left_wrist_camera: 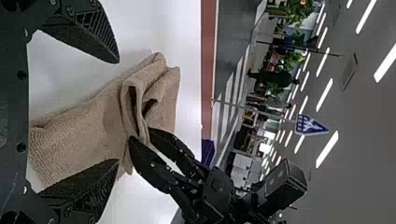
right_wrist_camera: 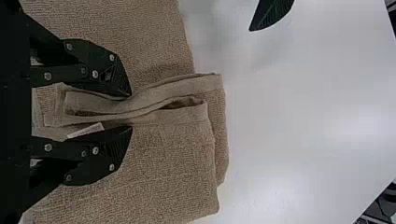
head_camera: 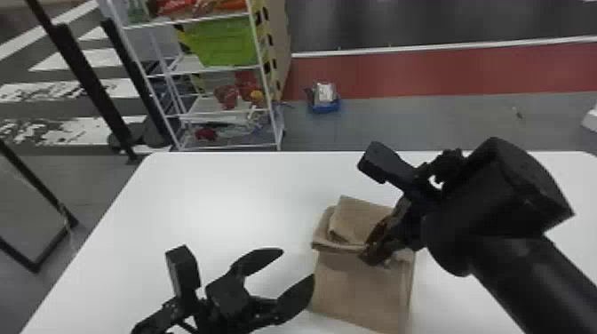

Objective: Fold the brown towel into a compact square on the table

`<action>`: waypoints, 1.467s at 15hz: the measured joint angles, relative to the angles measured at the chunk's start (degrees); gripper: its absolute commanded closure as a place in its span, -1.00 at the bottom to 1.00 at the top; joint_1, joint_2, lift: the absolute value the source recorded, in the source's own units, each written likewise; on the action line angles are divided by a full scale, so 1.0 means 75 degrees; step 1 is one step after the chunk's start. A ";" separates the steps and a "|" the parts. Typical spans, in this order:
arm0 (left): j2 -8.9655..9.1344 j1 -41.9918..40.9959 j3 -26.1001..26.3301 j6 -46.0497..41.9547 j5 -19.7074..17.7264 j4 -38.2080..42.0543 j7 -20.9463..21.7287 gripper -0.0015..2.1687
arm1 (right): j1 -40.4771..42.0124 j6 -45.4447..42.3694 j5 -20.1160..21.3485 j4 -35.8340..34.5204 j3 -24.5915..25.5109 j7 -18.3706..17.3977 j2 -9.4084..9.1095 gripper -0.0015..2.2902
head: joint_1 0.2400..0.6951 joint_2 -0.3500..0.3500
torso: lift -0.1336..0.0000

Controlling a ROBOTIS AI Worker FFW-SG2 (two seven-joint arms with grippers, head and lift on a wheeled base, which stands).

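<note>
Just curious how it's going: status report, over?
Right end effector part open around a fold of brown towel. Towel partly folded, on table. Left end effector open, close by, possibly in the way.

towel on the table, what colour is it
Plain brown, best seen in the right wrist view.

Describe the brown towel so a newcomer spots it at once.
Start at the white table in front of the robot. Right of centre in the head view lies the towel, its far end bunched in folded layers at the right gripper. It's soft brown cloth; its neighbours, that gripper and the left one, are black.
</note>
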State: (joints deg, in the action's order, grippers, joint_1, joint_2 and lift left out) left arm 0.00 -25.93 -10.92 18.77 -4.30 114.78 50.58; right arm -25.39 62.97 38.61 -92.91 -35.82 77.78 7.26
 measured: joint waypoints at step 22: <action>0.0000 0.0833 0.1277 0.0344 0.0439 -0.0123 -0.1079 -0.87 | -0.0299 -0.0175 -0.1169 -0.0610 0.1658 0.0000 0.0050 0.16 | 1.00 0.22 | -0.85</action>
State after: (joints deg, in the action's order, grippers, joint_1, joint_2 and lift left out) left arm 0.00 -19.68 -1.35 21.35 -1.01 113.86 42.49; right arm -27.63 61.66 29.84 -97.49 -23.39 77.78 7.64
